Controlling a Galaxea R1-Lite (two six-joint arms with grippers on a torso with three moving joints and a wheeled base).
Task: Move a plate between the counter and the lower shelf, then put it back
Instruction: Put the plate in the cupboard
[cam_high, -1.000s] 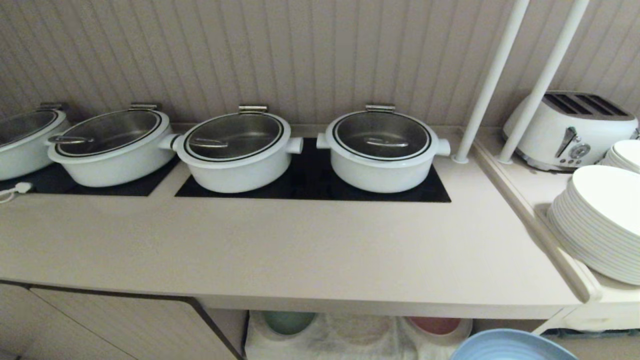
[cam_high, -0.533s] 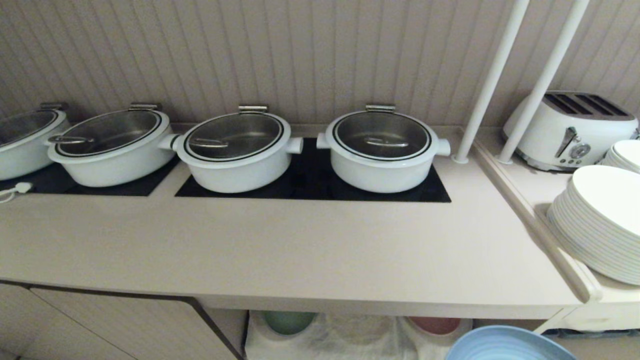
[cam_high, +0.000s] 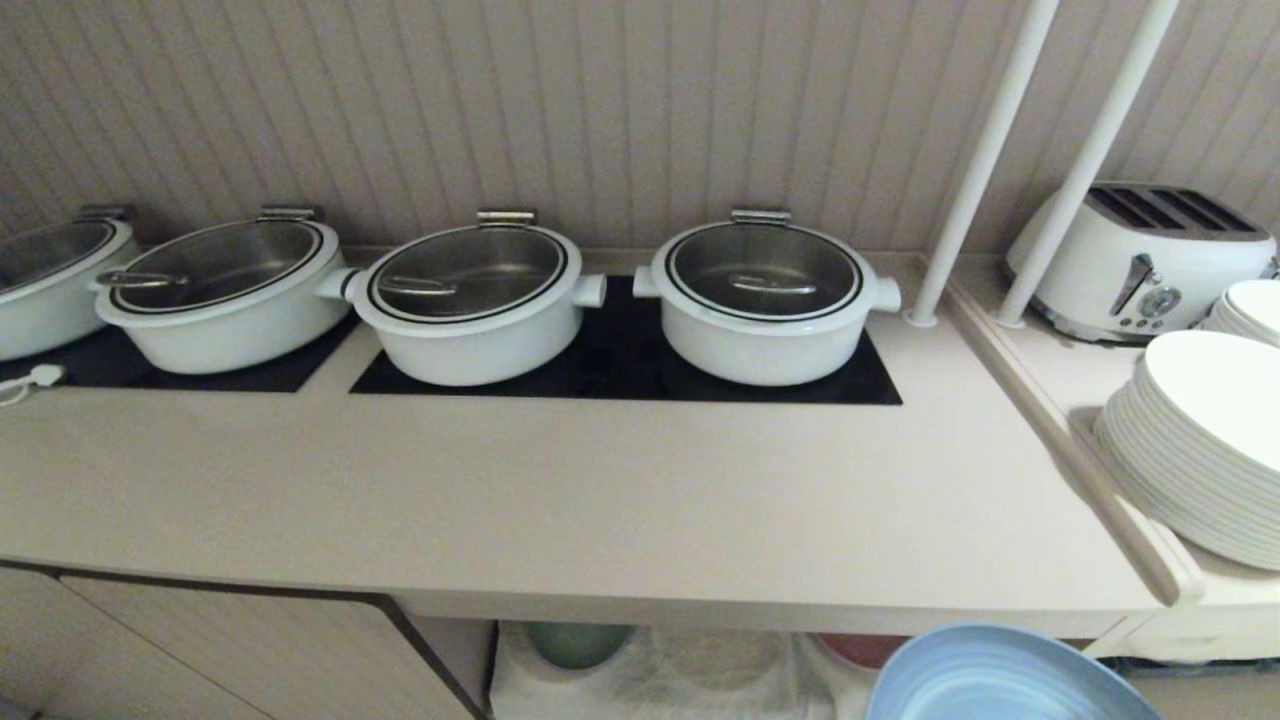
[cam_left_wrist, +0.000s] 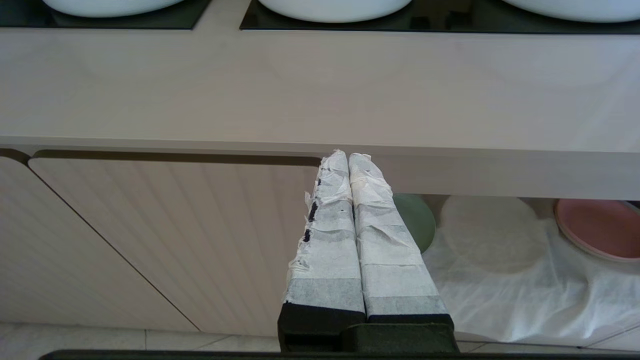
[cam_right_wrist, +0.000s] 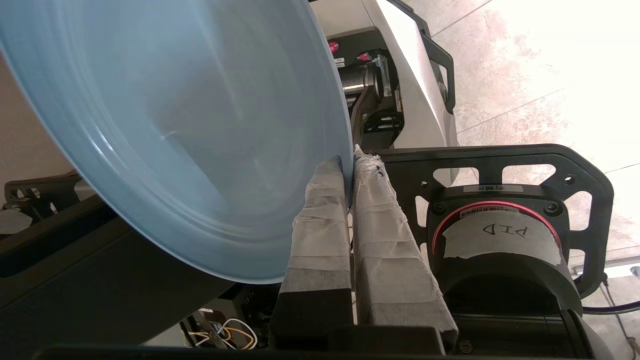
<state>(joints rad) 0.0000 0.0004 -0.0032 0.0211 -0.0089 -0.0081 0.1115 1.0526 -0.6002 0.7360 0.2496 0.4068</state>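
More of the plate (cam_high: 1000, 680) shows below the counter (cam_high: 600, 510).

Before me the counter (cam_high: 620, 510) bore four white pots (cam_high: 765, 300) on black cooktop panels (cam_high: 620, 375) along its far side.

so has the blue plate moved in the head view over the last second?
Yes. The blue plate has risen toward the counter's front edge and shifted slightly left; more of it shows now, covering part of the pink plate below.
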